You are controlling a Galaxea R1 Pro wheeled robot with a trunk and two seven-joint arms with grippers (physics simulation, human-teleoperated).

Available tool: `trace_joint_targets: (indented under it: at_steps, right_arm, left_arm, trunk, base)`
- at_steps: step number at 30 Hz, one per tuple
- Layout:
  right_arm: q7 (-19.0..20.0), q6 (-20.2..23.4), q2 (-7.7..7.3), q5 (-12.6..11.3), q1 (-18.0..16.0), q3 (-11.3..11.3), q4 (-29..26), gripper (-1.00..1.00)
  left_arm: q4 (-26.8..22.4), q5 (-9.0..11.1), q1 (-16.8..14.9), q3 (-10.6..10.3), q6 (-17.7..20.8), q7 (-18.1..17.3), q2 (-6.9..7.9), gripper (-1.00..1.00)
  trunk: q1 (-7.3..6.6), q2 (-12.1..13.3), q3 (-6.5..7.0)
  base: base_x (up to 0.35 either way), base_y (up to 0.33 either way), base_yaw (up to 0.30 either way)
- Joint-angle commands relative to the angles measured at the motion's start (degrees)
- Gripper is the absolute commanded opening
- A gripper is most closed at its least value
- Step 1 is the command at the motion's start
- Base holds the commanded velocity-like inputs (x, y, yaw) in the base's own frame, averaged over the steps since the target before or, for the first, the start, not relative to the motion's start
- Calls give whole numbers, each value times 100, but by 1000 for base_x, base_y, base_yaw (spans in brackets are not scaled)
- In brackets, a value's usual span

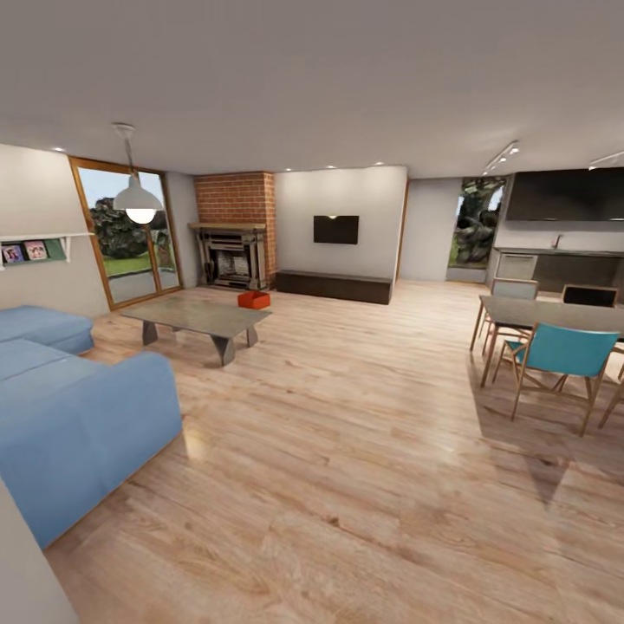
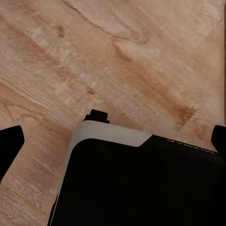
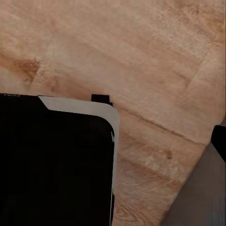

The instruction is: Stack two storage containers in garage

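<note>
1. In the left wrist view, the left gripper points down, its dark fingertips showing at the frame's left and right edges, set wide apart with nothing between them.
2. The robot's black, white-trimmed base fills the lower part of that frame.
3. In the right wrist view, one dark fingertip of the right gripper shows at the right edge; its spread cannot be judged.
4. The base occupies the lower left there.

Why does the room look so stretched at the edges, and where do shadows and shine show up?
Head view: wide-angle stretch bends the blue sofa and wood floor outward; dark shadows fall under the turquoise chair, and a soft sheen lies on the planks beside the sofa. The distant red-orange container looks small and soft. Both wrist views: evenly lit floor, slightly blurred grain.
</note>
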Motion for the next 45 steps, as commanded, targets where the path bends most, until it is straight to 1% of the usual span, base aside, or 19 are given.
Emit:
trace_joint_targets:
  at_steps: [1, 17, 28, 45]
  right_arm:
    - [-3, -34, 2, -56, -8, 49, 18, 100]
    - [-3, -34, 2, -56, -8, 49, 18, 100]
    - [-3, -34, 2, -56, -8, 49, 18, 100]
    - [-3, -34, 2, -56, -8, 49, 18, 100]
  left_arm:
    - [4, 10, -5, 43, -20, 9, -2, 100]
    - [4, 10, -5, 43, -20, 9, -2, 100]
    - [4, 10, -5, 43, -20, 9, -2, 100]
    - [4, 10, -5, 43, -20, 9, -2, 100]
  trunk:
    - [5, -7, -9]
    - [5, -7, -9]
    - [5, -7, -9]
    - [5, -7, -9]
  base:
    - [334, 0, 0]
    - [334, 0, -1]
    - [334, 0, -221]
    - [334, 0, -5]
